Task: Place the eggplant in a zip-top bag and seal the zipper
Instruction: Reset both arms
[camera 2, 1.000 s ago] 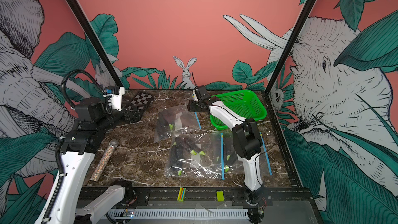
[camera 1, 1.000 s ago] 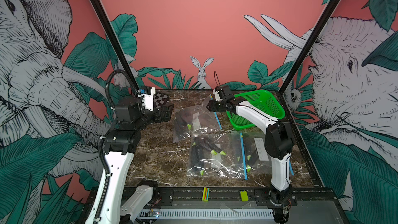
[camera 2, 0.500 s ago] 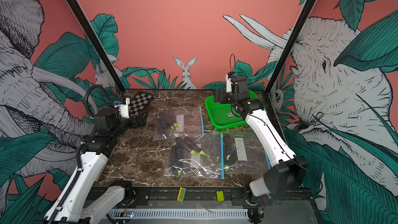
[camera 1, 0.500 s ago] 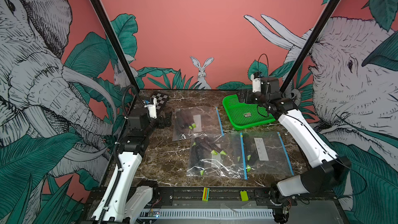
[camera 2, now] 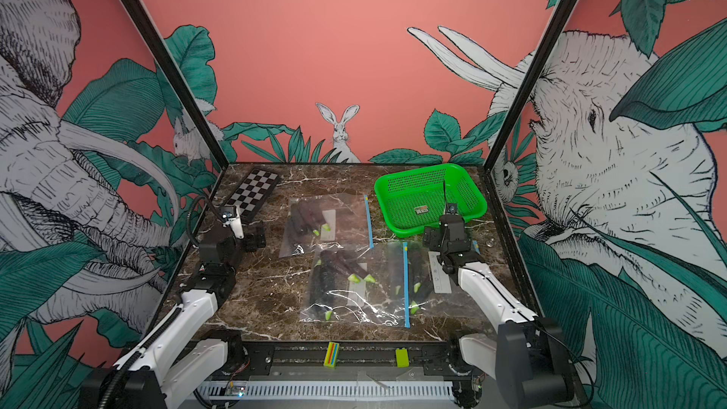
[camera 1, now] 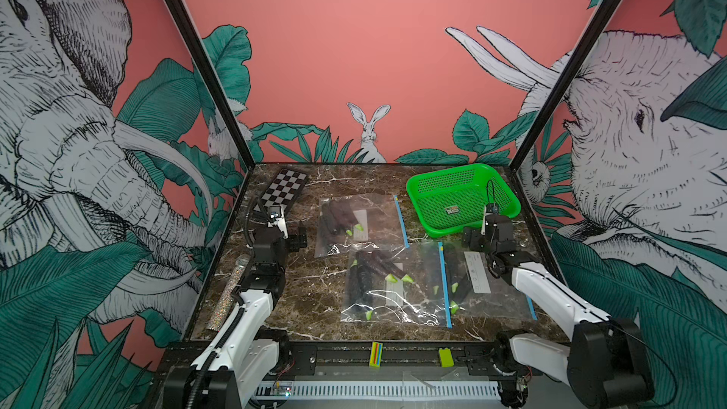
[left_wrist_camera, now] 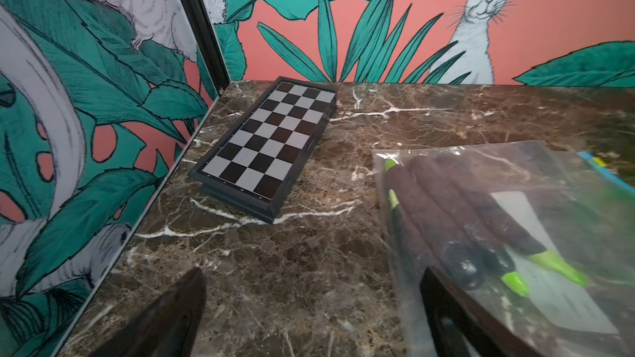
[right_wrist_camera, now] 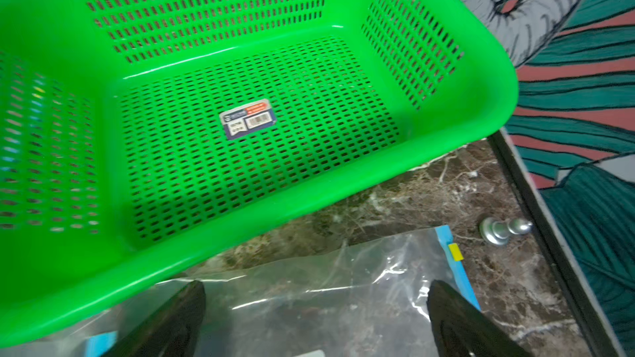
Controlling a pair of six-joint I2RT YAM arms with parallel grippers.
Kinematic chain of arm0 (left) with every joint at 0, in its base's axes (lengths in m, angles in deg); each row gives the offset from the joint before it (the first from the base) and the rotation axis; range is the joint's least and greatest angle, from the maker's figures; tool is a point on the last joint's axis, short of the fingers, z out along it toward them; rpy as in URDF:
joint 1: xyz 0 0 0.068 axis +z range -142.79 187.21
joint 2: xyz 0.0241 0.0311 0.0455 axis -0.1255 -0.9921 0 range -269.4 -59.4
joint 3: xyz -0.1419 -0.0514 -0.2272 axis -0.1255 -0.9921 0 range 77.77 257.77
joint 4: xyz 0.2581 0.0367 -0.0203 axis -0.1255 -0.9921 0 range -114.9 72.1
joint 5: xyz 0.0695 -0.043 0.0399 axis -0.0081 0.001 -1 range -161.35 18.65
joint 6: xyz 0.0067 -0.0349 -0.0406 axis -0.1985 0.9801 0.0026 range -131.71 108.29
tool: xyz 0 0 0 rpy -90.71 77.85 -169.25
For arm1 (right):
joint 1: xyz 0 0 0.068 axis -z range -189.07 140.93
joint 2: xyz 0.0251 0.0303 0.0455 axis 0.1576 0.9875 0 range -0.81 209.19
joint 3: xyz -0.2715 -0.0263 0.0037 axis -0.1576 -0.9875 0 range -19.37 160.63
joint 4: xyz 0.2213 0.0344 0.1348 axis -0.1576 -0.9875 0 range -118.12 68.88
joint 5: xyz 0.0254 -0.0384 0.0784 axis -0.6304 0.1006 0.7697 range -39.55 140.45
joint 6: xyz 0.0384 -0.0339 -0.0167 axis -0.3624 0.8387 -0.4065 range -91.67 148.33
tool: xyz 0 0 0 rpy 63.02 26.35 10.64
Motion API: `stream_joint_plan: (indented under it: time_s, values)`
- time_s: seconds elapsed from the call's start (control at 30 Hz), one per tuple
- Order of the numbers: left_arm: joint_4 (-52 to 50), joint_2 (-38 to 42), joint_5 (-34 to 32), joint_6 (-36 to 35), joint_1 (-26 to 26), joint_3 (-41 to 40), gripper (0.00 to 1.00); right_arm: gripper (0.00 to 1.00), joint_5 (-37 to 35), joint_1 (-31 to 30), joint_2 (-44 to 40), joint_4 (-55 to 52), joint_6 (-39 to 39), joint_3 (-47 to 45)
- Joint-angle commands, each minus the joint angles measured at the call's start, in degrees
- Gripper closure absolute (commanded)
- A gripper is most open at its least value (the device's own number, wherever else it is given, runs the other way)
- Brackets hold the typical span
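Eggplants [camera 1: 339, 217], dark purple with green stems, are seen inside three clear zip-top bags laid flat on the marble desk [camera 1: 307, 281]. A far bag [camera 1: 373, 226] is placed towards the middle of the desk. A middle bag [camera 1: 393, 293] is set nearer the front, its far edge overlapping the far bag. A right bag [camera 1: 503, 304] is partly overlapped by the middle bag's blue zipper edge. Whether any zipper is pressed fully closed cannot be told.

The left gripper [camera 1: 297, 236] is held low over the desk, just beside the far bag's left edge. Its jaws are spread wide and nothing is grasped between them. The right gripper [camera 1: 469, 234] is likewise released, with nothing held. It is positioned over the far end of the right bag, just in front of the near rim of a green basket [camera 1: 507, 206]. A sticker [right_wrist_camera: 247, 119] is seen on the basket's perforated floor.

A folded chessboard [camera 1: 284, 192] is laid at the far left corner, and a glitter tube [camera 1: 230, 289] lies along the left edge. A silver chess pawn [right_wrist_camera: 503, 231] is found on its side near the right wall, beside the right bag's zipper end.
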Motion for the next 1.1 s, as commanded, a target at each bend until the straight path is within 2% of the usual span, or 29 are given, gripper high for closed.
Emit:
stream_joint_plan:
  time_s: [0.0, 0.13, 0.37, 0.6, 0.83, 1.07]
  values:
    - [11.20, -3.84, -4.02, -3.54, 0.22, -0.93, 0.01, 0.02, -7.51, 0.56, 1.21, 15.86, 4.74, -1.24]
    - [18.77, -9.76, -3.04, -4.22, 0.25, -3.66, 0.01, 0.02, -7.73, 0.95, 5.13, 24.21, 6.18, -3.68]
    - [30.29, -22.31, -2.05, -5.55, 0.20, -4.81, 0.01, 0.01, -6.23, 2.08, 10.40, 31.12, 10.68, -4.51]
    - [33.48, -28.21, -0.37, -8.15, 0.27, -2.95, 0.01, 0.02, -1.64, 4.64, 12.96, 37.98, 9.15, -7.57]
    - [34.94, -33.96, 1.36, -8.68, 0.33, -0.98, 0.01, 0.02, 3.11, 5.71, 21.03, 48.66, 9.93, -9.76]
    - [34.09, -35.09, 1.92, -7.83, 1.18, 0.39, 0.01, 0.02, 7.44, 6.43, 20.47, 45.47, 10.46, -8.67]
